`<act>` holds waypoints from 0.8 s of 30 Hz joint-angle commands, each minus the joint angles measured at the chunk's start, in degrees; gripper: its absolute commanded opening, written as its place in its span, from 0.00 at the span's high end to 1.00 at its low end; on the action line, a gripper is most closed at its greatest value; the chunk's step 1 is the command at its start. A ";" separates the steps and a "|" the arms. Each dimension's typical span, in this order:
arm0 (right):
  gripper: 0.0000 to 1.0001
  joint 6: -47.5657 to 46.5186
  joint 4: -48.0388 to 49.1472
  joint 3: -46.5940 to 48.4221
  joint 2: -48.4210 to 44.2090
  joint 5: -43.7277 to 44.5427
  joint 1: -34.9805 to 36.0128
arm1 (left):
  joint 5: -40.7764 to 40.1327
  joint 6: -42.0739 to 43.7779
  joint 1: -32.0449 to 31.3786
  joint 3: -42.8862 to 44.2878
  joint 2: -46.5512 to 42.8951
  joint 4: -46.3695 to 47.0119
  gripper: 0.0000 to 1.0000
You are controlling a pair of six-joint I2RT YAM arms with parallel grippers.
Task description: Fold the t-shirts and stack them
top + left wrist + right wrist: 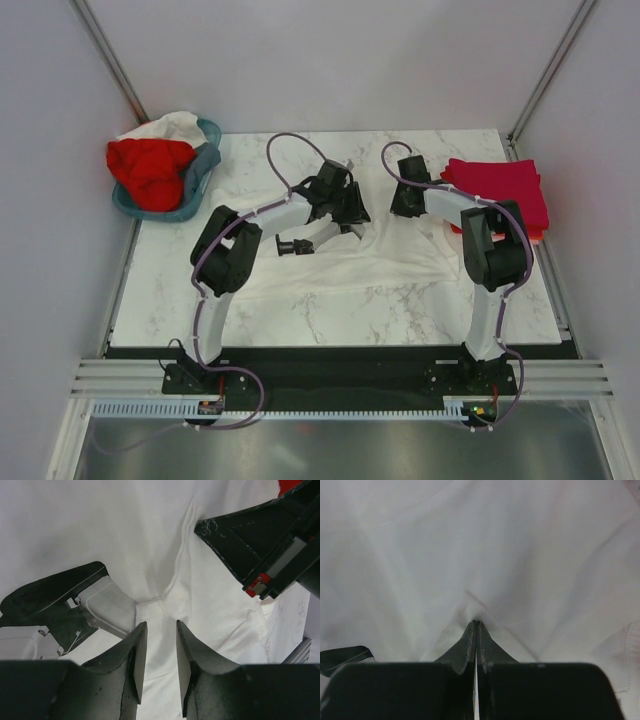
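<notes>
Nearest me, the white t-shirt [370, 265] lies spread and rumpled across the middle of the marble table [300, 320]. My left gripper [161, 625] is down over it, jaws a little apart astride a fold of cloth. My right gripper [476, 622] is clamped tight on a pinch of the same shirt, creases fanning from its tip. Farther off on the right sits a stack of folded red t-shirts [500, 190]. At the far left, a teal basket [205, 165] holds a red t-shirt [150, 170] and white cloth [175, 125].
</notes>
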 commanded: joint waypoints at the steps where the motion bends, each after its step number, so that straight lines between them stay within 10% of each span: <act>1: 1.00 -0.38 -0.64 1.39 1.81 0.20 -0.11 | -0.95 3.18 -1.39 3.13 2.02 -3.20 0.63; 17: 1.00 -0.21 -0.64 1.21 1.55 0.03 -0.11 | -4.73 4.59 -2.97 7.08 6.59 -6.64 0.59; 24: 1.00 -0.21 -0.64 1.21 1.63 -0.15 -0.11 | -1.57 4.59 -3.15 9.10 8.61 -6.73 0.81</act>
